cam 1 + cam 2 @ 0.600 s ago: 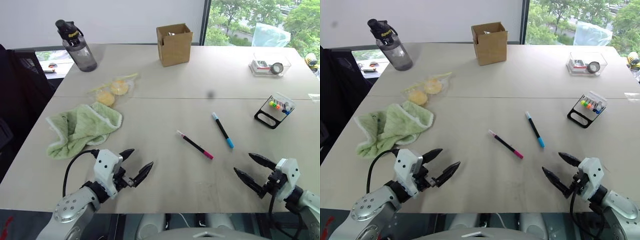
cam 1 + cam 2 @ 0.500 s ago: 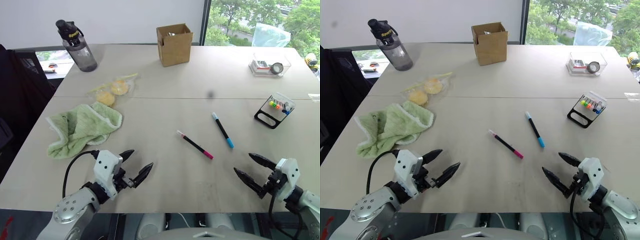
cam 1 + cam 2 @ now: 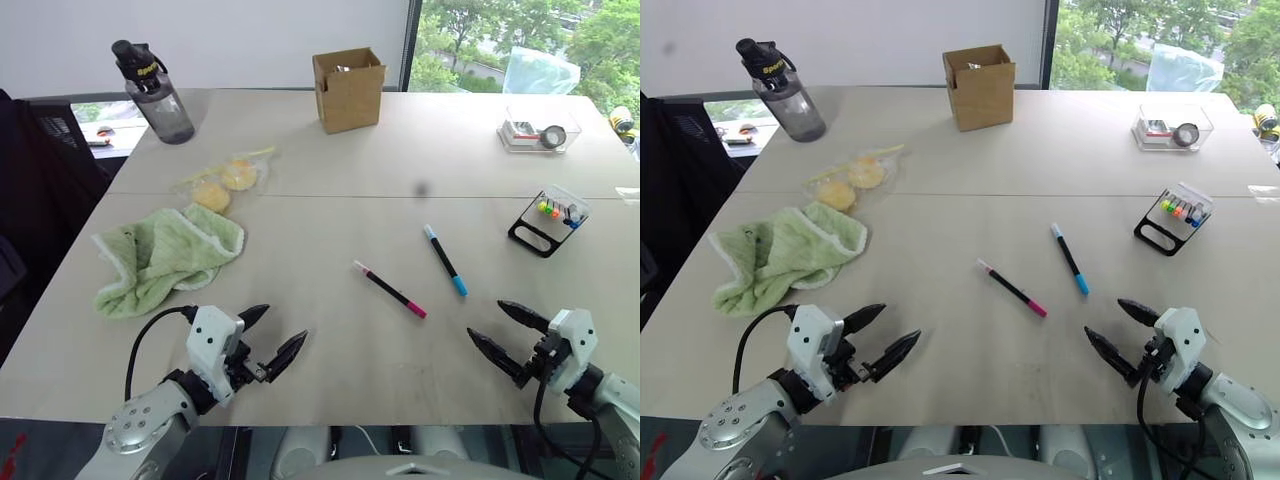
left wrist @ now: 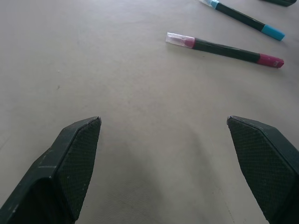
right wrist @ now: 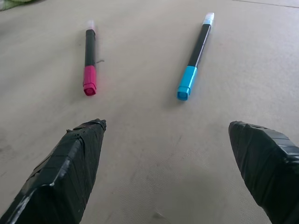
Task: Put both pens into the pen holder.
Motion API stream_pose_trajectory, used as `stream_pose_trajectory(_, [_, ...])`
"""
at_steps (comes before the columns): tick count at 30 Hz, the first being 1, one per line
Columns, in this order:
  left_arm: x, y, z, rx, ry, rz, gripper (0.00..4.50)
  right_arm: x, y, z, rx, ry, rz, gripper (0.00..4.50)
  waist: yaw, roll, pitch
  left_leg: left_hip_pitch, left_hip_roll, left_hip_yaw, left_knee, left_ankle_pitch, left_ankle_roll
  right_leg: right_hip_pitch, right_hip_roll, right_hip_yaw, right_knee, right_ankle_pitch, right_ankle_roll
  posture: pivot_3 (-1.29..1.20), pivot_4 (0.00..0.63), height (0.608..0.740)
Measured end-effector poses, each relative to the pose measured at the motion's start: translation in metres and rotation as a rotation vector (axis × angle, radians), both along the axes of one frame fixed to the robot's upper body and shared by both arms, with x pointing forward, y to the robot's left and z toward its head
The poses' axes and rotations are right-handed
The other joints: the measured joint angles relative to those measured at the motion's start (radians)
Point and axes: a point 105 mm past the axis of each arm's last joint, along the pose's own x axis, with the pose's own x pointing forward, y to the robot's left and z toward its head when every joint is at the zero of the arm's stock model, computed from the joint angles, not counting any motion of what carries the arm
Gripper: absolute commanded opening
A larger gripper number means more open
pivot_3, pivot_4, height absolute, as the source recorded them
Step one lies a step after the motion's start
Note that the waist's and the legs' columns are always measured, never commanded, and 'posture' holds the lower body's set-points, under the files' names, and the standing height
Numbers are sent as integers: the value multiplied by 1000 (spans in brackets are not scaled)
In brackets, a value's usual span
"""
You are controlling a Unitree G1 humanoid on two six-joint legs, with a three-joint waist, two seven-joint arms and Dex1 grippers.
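Presently both pens lie flat on the pale table (image 3: 330, 150), side by side but apart, near the middle of the nearer half. Pink-ended pen (image 3: 390, 289): slim black barrel, pale cap pointing away toward the far left, magenta end toward the robot's right. Blue-capped pen (image 3: 445, 260): just to the right of the first and a little farther off, angled much the same way, light-blue end nearest the robot.

Pen holder (image 3: 549, 221) sits well to the right of the pens, near the table's right edge: black frame, tilted, clear top with coloured marker caps showing through.

Left gripper (image 3: 270, 337) hovers low over the near edge on the left, fingers spread wide, nothing between them; it points toward the pens, well short of them. In the left wrist view the pink-ended pen (image 4: 224, 49) lies crosswise ahead of the two black fingers (image 4: 70, 163).

Right gripper (image 3: 506, 332) hangs over the near edge on the right, also spread wide and empty, aimed inward. The right wrist view has both pens ahead of it, ends toward the camera, the blue-capped pen (image 5: 195, 56) and the pink-ended one apart from each other.

Elsewhere: green cloth (image 3: 165, 255) crumpled at left, dark water bottle (image 3: 155, 95) at far left, cardboard box (image 3: 349, 90) far centre, clear tray (image 3: 537, 130) far right.
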Motion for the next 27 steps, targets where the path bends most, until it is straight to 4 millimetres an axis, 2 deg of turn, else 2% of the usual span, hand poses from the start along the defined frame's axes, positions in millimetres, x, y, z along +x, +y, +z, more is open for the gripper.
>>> stream_pose_trajectory(8, [0, -1, 3, -3, -24, -11, 4464, 13, 7, -5, 0, -23, -55, 4500, 0, 0, 0, 0, 0, 0, 1, 0, 0, 0, 0, 0, 1, 0, 0, 0, 150, 740])
stream_pose_trajectory(16, [5, 0, 4, -10, -43, -45, 4464, 34, 26, -5, -1, -67, -119, 4500, 0, 0, 0, 0, 0, 0, 4, 0, 0, 0, 0, 0, 4, 0, 0, 0, 150, 740])
stream_pose_trajectory(22, [5, -1, 5, -2, -45, -113, 4464, 46, 25, -6, -36, -38, -168, 4500, -1, 1, 0, 0, 0, 0, 7, 0, 0, 0, 0, 0, 7, 0, 0, 0, 150, 740])
stream_pose_trajectory(27, [14, -3, 27, -23, -62, -204, 4464, 68, 26, 18, -92, -24, -194, 4500, -1, 1, 1, 1, 0, 0, 10, 1, -2, -2, 0, 1, 15, 0, 0, 0, 150, 740])
